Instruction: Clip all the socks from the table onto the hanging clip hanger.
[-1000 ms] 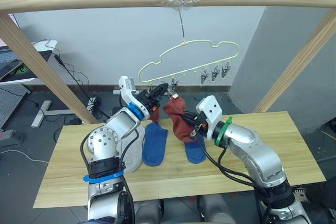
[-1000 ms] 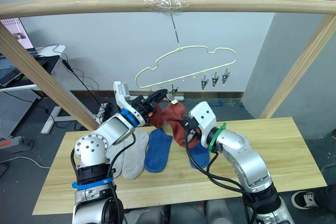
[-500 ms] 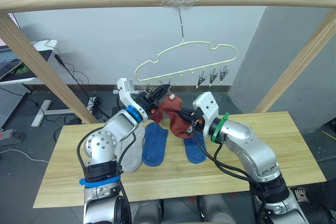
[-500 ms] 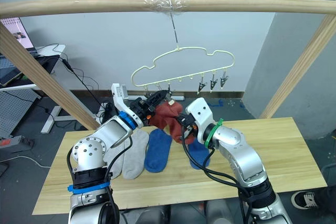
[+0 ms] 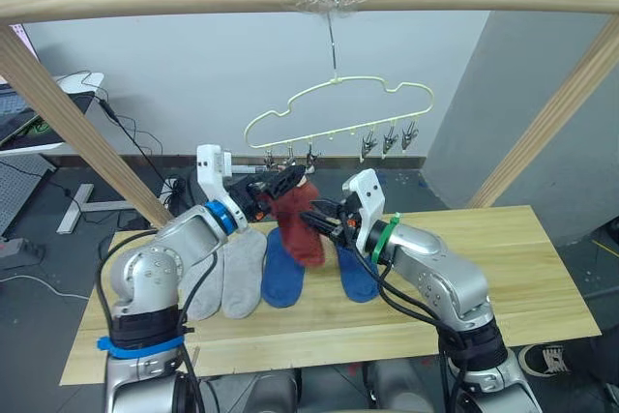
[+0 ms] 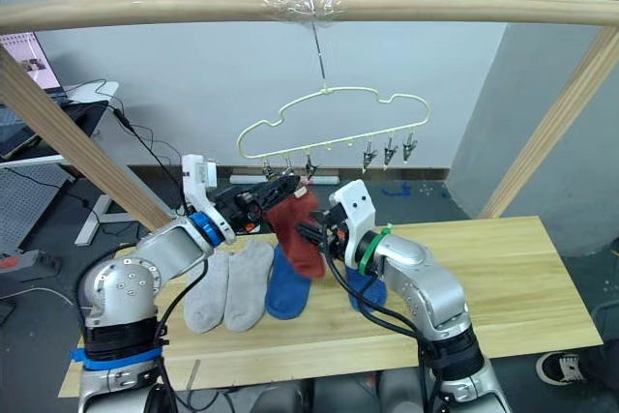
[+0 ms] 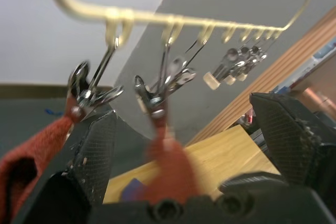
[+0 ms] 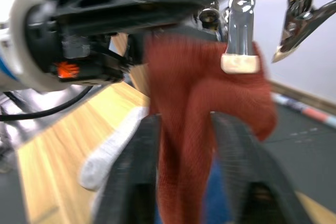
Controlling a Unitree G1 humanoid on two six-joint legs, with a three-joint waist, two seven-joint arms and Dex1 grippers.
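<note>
With the left end effector (image 7: 184,145) spread open around a clip and the right end effector (image 5: 329,221) letting go of the rust red sock (image 5: 296,224) just under the clip hanger (image 5: 338,108), the swinging hanger could make the clip miss, dropping the sock to the desk (image 5: 522,268).

Both arms are showing silver-grey rounded metal shells with black joints and loose black cables looping outside. Left arm (image 5: 155,273) is wearing blue bands at wrist and shoulder base; right arm (image 5: 440,273) is wearing a green wrist band. Both white wrist blocks are carrying black fingers.
</note>
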